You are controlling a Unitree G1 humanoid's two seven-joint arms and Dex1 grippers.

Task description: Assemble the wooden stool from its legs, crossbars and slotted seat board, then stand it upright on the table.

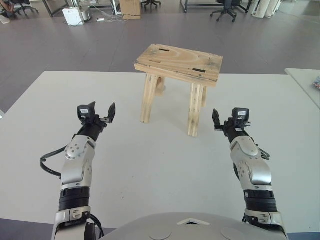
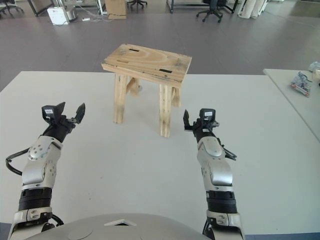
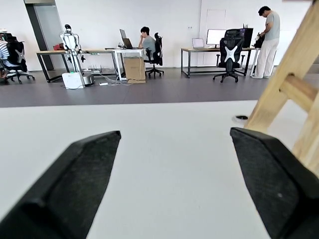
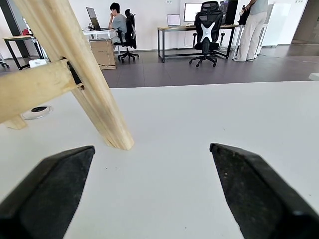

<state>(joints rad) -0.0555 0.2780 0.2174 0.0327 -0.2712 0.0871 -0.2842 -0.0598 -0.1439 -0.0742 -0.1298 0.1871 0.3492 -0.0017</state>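
Observation:
The wooden stool (image 1: 178,64) stands upright on the white table (image 1: 150,170), its slotted seat board on top and legs (image 1: 196,110) joined by crossbars. My left gripper (image 1: 100,114) is open, low over the table to the left of the stool, with nothing between its fingers. My right gripper (image 1: 227,119) is open too, just right of the stool's front right leg and apart from it. In the left wrist view a leg and crossbar (image 3: 291,84) show beyond the fingers (image 3: 75,184). The right wrist view has a leg (image 4: 94,94) standing close ahead of the fingers (image 4: 249,184).
A second white table (image 2: 295,95) stands at the right with a small packet (image 2: 301,82) on it. Beyond the table's far edge is open floor with desks, chairs and a cardboard box (image 1: 130,7). A small round insert (image 4: 36,110) sits in the tabletop behind the stool.

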